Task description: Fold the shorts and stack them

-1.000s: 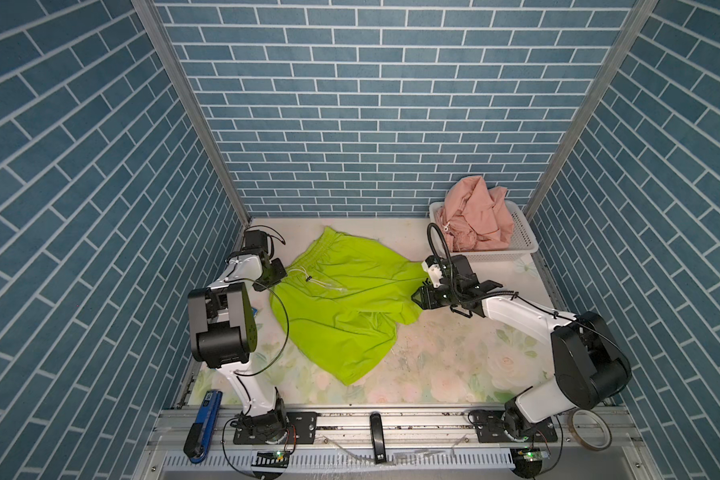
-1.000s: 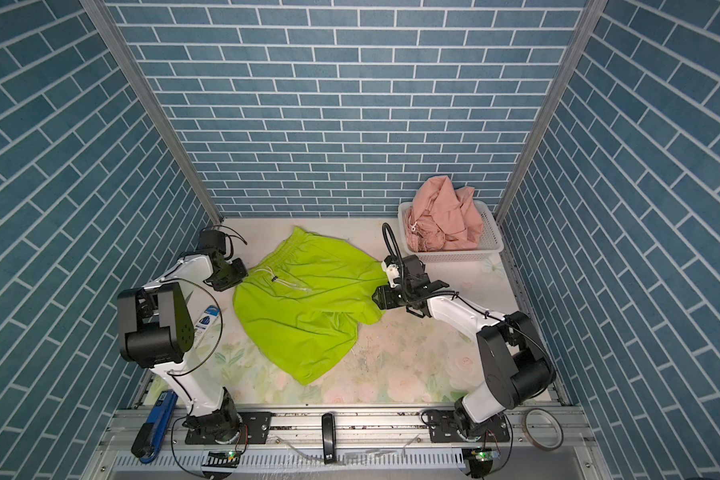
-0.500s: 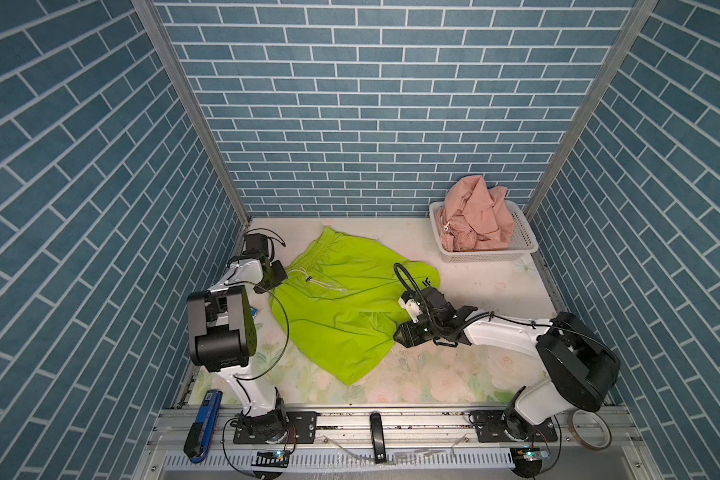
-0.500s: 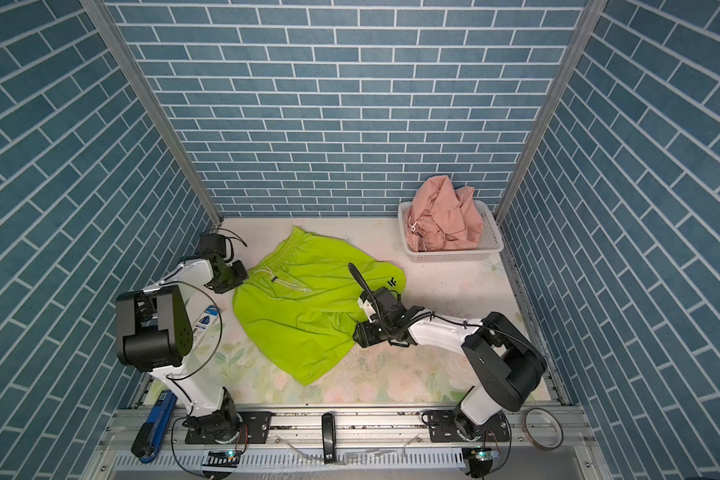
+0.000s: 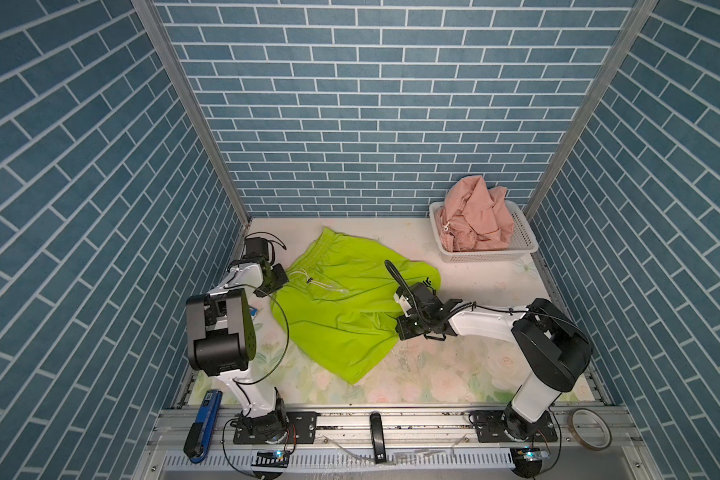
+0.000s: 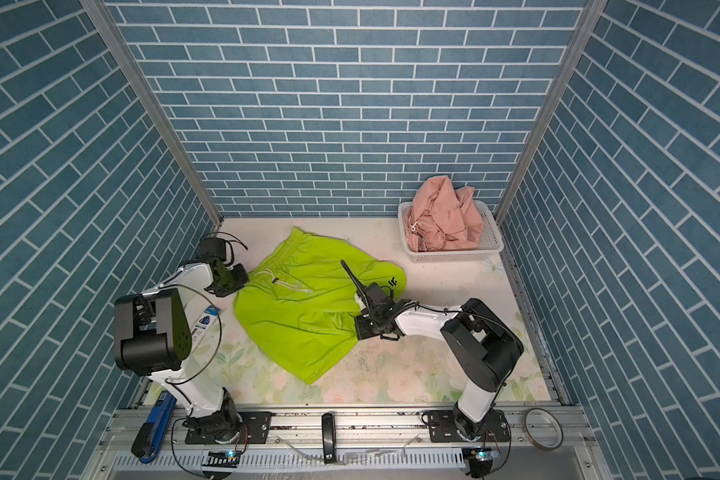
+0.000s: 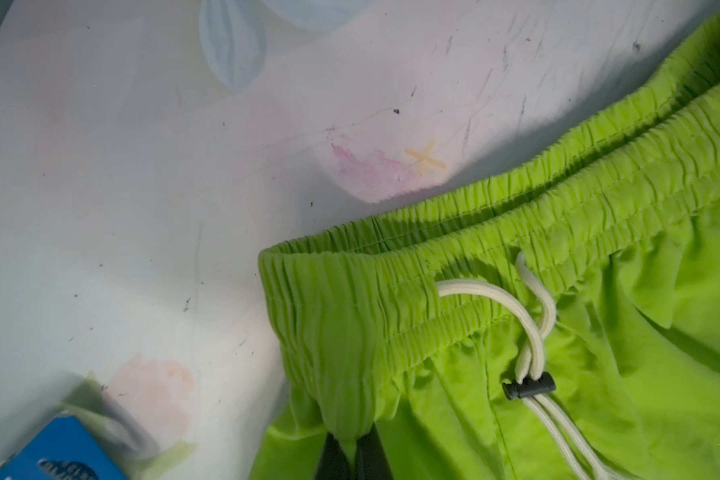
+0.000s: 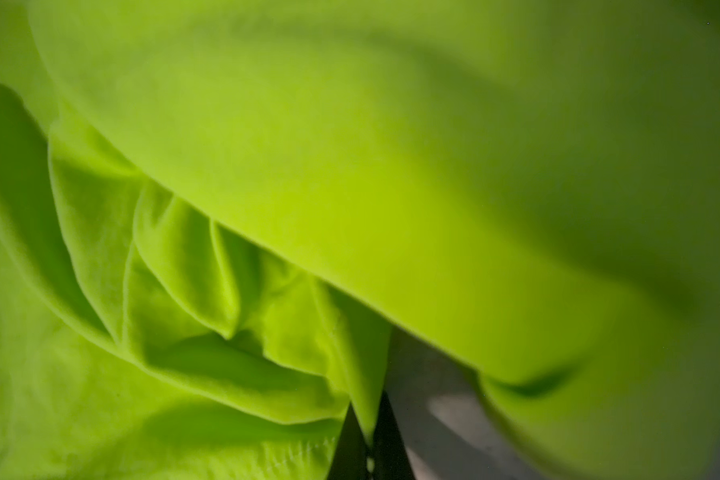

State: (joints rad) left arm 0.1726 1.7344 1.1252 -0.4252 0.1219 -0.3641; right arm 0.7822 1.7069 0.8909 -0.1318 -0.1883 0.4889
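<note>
Lime-green shorts [image 5: 341, 307] lie spread on the table [image 5: 483, 286] in both top views. They are held between the left pincer [image 5: 282, 280] at the waistband [image 5: 308, 253] and the right pincer [image 5: 402, 330] at the opposite edge, probably to flatten them for folding. The pink shorts [image 6: 445, 216] sit heaped in the basket [image 6: 493, 245]. The left wrist view shows its pincer clamped on gathered elastic. The right wrist view shows dark tips pinched shut on a thin green fold.

We can read almost nothing outright. A small black logo [image 6: 393, 281] sits near a leg hem of the lime green shorts [image 6: 304, 320], too small to spell out. White lettering on the blue box [image 7: 59, 453] is blurred and cut off; we cannot read it.
</note>
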